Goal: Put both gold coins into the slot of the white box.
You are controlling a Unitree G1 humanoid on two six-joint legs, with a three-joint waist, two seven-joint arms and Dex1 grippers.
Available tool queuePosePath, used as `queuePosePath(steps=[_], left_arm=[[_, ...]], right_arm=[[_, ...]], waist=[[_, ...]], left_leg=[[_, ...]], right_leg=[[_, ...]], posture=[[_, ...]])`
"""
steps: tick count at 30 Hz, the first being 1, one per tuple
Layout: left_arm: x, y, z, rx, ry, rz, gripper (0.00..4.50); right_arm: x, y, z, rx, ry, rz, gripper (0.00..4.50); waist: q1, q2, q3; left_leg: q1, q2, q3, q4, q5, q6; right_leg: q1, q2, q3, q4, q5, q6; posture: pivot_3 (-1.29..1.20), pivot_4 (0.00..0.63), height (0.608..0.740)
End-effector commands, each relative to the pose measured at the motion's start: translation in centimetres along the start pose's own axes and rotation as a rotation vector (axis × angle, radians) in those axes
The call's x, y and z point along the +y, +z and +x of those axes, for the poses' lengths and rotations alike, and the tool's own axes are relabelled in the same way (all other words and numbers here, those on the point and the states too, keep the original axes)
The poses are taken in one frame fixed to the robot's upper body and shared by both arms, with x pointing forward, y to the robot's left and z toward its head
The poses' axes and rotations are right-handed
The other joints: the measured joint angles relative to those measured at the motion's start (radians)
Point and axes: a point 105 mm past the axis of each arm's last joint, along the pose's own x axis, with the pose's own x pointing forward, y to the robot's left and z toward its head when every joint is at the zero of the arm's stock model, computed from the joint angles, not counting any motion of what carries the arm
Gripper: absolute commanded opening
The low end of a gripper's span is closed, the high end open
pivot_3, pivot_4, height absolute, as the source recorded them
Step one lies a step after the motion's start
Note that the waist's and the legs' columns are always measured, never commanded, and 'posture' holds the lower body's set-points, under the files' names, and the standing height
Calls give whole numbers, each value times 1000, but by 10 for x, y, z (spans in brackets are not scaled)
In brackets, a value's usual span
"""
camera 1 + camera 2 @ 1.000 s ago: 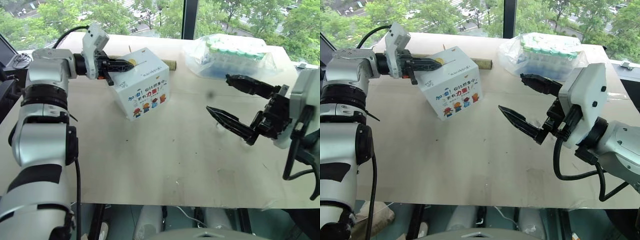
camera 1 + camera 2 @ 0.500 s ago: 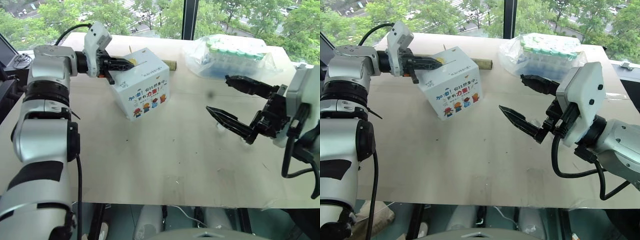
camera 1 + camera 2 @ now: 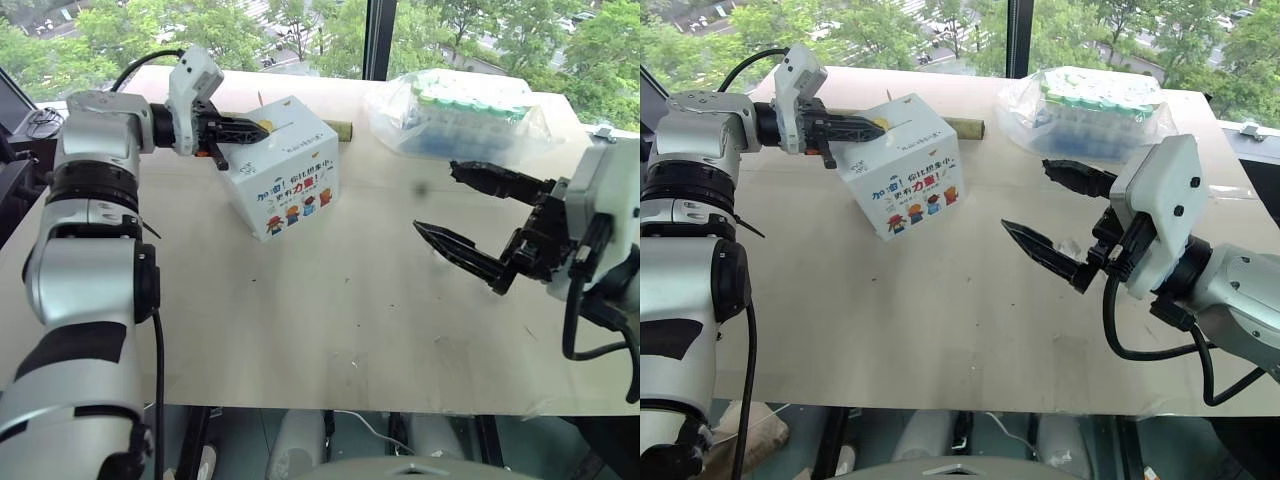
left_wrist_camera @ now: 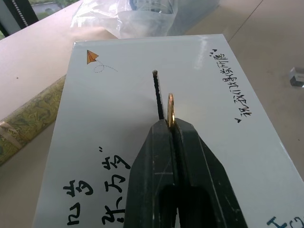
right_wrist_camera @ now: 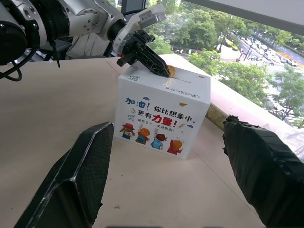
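Left gripper (image 4: 172, 124) pinching a coin (image 4: 170, 108) edge-on beside the slot (image 4: 158, 94) atop the box (image 3: 285, 163), right gripper (image 3: 462, 212) hovering spread wide

table (image 3: 300, 330) | white box (image 3: 290, 170) | tube bag (image 3: 455, 110) | patterned roll (image 3: 342, 129)

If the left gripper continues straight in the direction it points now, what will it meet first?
Probably the top face of the white box: the left gripper holds a gold coin edge-on just beside the slot, slightly off it.
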Motion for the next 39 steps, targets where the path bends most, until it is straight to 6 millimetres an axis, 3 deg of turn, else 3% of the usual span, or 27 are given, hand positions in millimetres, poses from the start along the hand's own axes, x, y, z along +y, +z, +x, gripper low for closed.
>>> queuePosePath(steps=[1,39], left_arm=[[3,-10,-3,49,26,-13,0],[4,-21,-4,93,33,-14,0]], right_arm=[[3,9,-3,-36,6,-32,3904],[8,16,-4,-76,22,-38,3904]], waist=[[0,0,0],[0,-1,-1]], left_leg=[[0,0,0,0,0,0],[0,0,0,3,0,0]], right_leg=[[0,0,0,1,0,0],[0,0,1,3,0,0]], posture=[[0,150,740],[0,150,740]])
